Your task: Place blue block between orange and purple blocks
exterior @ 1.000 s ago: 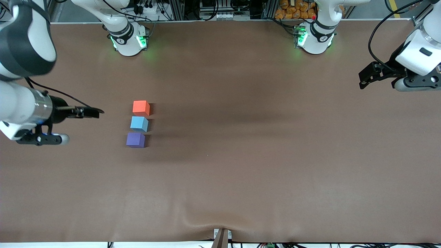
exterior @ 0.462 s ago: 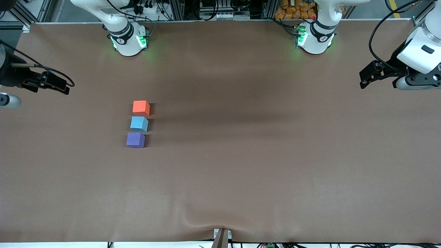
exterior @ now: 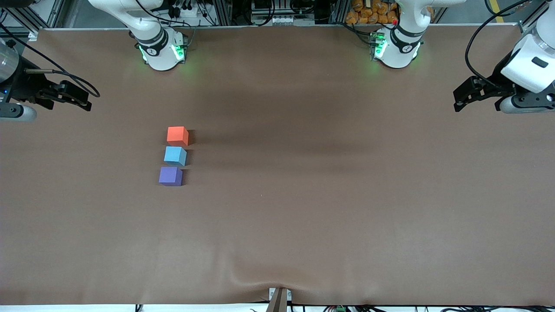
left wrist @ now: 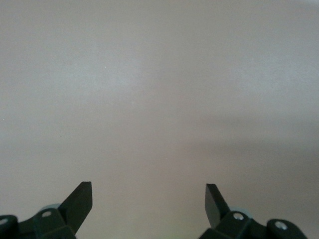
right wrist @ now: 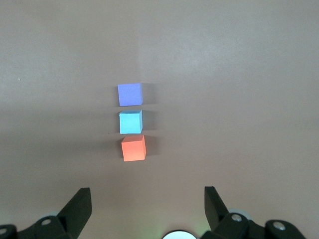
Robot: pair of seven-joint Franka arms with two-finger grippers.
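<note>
**Blue block sits in line between orange and purple; both arms stand clear**

The blue block (exterior: pixel 175 155) rests on the brown surface (exterior: pixel 329 195) toward the right arm's end, in a short row of three. The orange block (exterior: pixel 177 135) lies just beside it, farther from the front camera, and the purple block (exterior: pixel 170 176) just beside it, nearer to that camera. Narrow gaps seem to separate the cubes, and the blue one looks slightly turned against its neighbours.

The right end effector (exterior: pixel 80 99) hangs over the right arm's end of the surface, jaws spread wide and holding nothing. In its wrist view the row runs straight away from the spread fingers (right wrist: pixel 79 204), orange block closest. The right arm is clearly the closer of the two.

The left end effector (exterior: pixel 461 97) waits over the left arm's end of the surface, open and empty, well apart from the blocks.

Judging by the layout, the placement looks done; any further move would only be a small straightening of the blue block, best made by the right arm.
</note>
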